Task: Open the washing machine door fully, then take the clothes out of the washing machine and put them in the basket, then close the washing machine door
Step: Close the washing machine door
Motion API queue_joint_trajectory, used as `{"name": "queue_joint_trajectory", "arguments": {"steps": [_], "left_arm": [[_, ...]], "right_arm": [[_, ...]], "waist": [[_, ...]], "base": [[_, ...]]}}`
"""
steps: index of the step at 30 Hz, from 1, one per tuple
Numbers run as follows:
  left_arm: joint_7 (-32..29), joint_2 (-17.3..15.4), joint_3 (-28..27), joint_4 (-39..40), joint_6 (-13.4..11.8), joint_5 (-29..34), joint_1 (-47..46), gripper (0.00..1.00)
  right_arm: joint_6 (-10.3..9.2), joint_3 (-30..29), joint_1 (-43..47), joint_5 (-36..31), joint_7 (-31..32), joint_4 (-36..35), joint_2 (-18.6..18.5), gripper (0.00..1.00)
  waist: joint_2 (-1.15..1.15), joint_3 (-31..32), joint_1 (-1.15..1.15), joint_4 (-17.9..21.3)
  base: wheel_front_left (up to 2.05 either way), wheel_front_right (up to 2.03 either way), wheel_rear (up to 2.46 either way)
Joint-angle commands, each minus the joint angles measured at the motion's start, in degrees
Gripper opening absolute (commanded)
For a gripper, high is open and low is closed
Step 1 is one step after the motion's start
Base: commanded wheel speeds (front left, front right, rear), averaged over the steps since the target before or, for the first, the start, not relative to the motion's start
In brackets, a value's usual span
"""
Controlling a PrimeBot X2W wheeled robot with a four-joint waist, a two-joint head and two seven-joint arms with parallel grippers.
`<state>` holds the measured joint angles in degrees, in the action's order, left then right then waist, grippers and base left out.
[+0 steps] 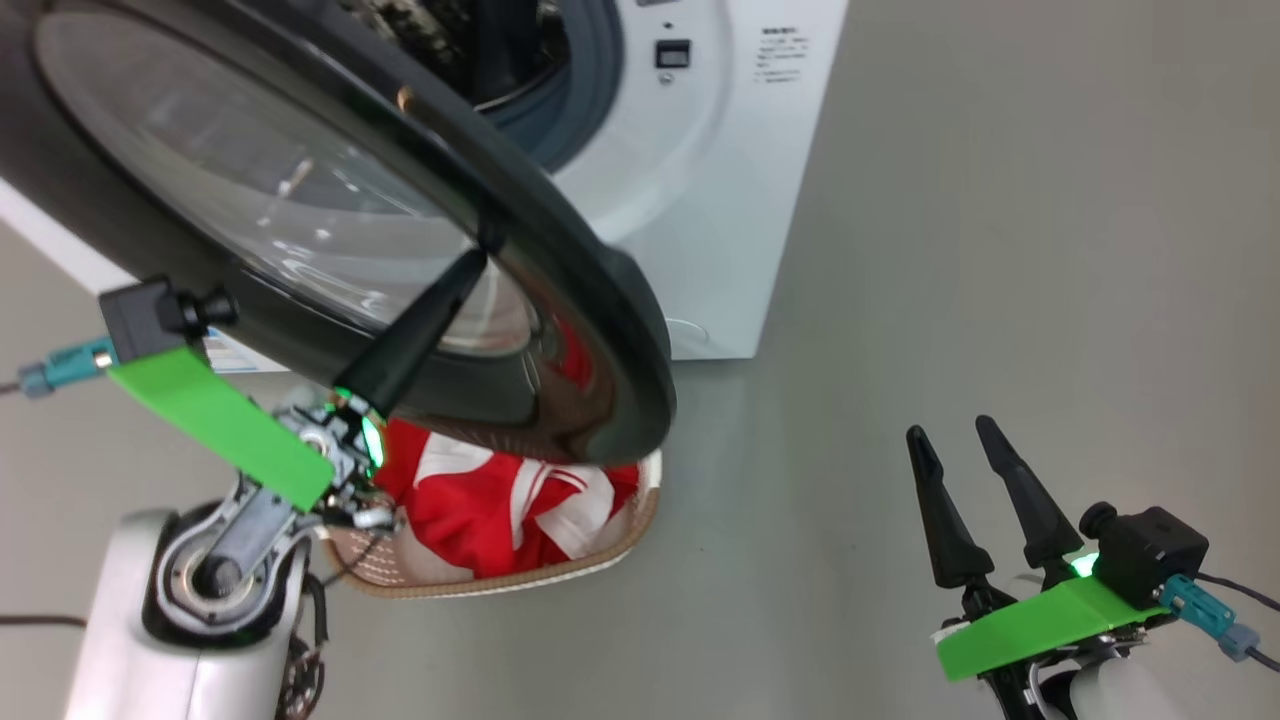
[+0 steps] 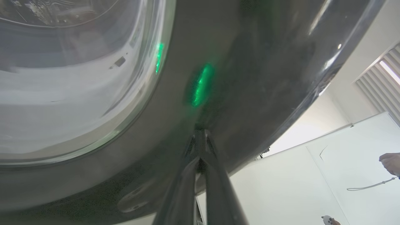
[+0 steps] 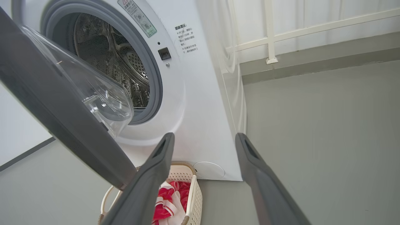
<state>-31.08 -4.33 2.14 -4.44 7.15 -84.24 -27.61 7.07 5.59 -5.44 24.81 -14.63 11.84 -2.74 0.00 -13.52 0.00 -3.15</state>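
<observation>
Touching the washing machine door (image 1: pixel 600 300) rim, closed empty left hand (image 2: pixel 200 132); right hand (image 1: pixel 950 428) spread wide, empty.

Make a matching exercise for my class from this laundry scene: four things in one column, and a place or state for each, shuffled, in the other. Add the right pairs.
Column one
1. washing machine door
2. clothes
3. left gripper
4. right gripper

Column two
A. jaws wide apart, holding nothing
B. lying in the basket
C. standing part-way open
D. jaws shut, tip against the door's black rim

Pairs: 1-C, 2-B, 3-D, 4-A
</observation>
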Motion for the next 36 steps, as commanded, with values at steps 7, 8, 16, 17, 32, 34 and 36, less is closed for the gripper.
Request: {"name": "queue_joint_trajectory", "arguments": {"steps": [7,8,16,17,32,34,36], "left_arm": [[8.4,-2.8,1.9,-2.3,0.3,2.8,-8.2,0.0],[9.6,-3.0,2.1,-3.1,0.3,2.8,-9.0,0.0],[17.4,-5.5,4.9,-7.7,0.3,2.9,-13.6,0.0],[18.1,-5.9,5.4,-7.9,0.3,2.9,-13.8,0.0],[23.0,-10.1,9.4,-7.8,0.3,-2.8,-4.7,0.0],[23.0,-10.5,9.6,-7.3,0.3,-4.3,-1.3,0.0],[23.3,-10.8,9.3,-7.0,0.3,-4.9,0.8,0.0]], "right_arm": [[0.42,1.5,-2.5,1.4,-0.4,-1.9,-0.1,1.0],[0.42,1.5,-2.6,1.5,-0.4,-1.9,-0.1,1.0],[0.42,1.5,-3.2,1.8,-0.4,-2.2,-0.1,1.0],[0.42,1.5,-3.2,1.8,-0.4,-2.3,-0.1,1.0],[0.42,0.0,-1.1,0.3,-0.4,-1.4,-0.1,1.0],[0.42,-0.3,-0.2,-0.1,-0.4,-1.1,-0.1,1.0],[0.42,-0.4,0.3,-0.3,-0.4,-0.9,-0.1,1.0]], "waist": [[0.0,-3.1,0.0,4.1],[0.0,-3.3,0.0,4.4],[0.0,-4.2,0.0,5.6],[0.0,-4.2,0.0,5.6],[0.0,-0.3,0.0,2.5],[0.0,0.9,0.0,1.3],[0.0,1.6,0.0,0.6]], "base": [[0.0,0.0,0.0],[0.0,0.0,0.0],[0.0,0.0,0.0],[0.0,0.0,0.0],[0.0,0.0,0.0],[0.0,0.0,0.0],[0.0,0.0,0.0]]}}
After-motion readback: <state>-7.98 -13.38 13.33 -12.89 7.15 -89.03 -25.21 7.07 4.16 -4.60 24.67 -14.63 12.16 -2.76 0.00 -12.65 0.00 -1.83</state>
